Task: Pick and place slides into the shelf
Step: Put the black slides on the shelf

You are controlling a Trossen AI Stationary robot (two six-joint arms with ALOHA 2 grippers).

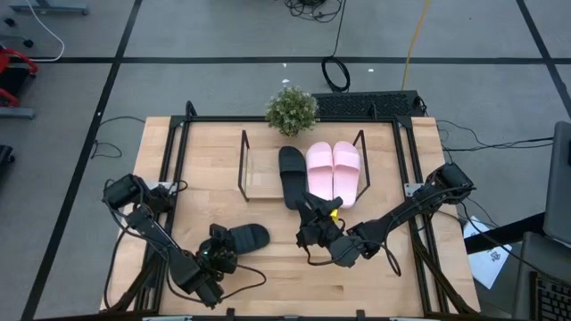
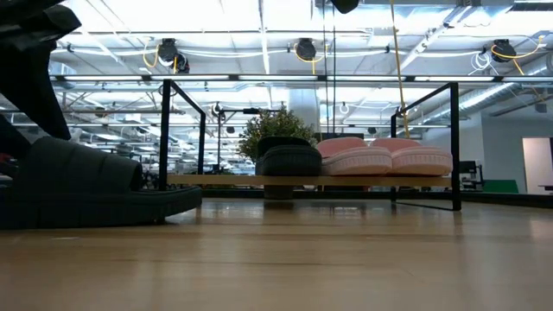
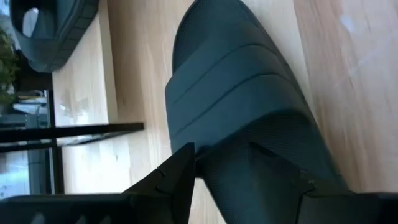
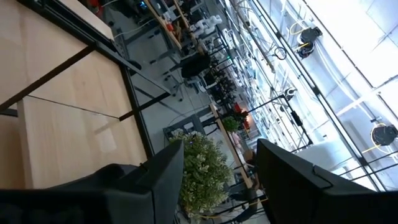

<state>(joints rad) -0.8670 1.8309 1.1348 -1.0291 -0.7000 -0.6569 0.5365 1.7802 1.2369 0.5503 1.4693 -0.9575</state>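
- Shelf (image 1: 256, 181): low rack, thin black wire sides, light wood board; stands at the far middle of the desk (image 1: 375, 276). The left part of its board is bare.
- Pink slides (image 1: 334, 169): a pair, side by side on the right part of the shelf, long axes running near to far.
- Black slide on shelf (image 1: 292, 172): lies just left of the pink pair, touching or nearly so, long axis near to far, its near end reaching over the board's front edge.
- Loose black slide (image 1: 244, 239): lies on the desk at near left, well apart from the shelf; long axis roughly left to right, the heel end toward the left hand.
- Left hand (image 1: 217, 257): at the loose black slide's left end. In the left wrist view its fingers (image 3: 177, 174) stand apart, one outside the slide's edge and one over the footbed; not yet a grip on that edge.
- Right hand (image 1: 310, 234): just near of the shelved black slide, fingers apart, holding nothing; its wrist view looks past the shelf toward the plant (image 1: 292, 110).
- Governing relation: the loose slide sits at the left hand, so the left arm is the nearer. The bare shelf space lies far and slightly right of it; the slide's long axis would need turning to match the others.
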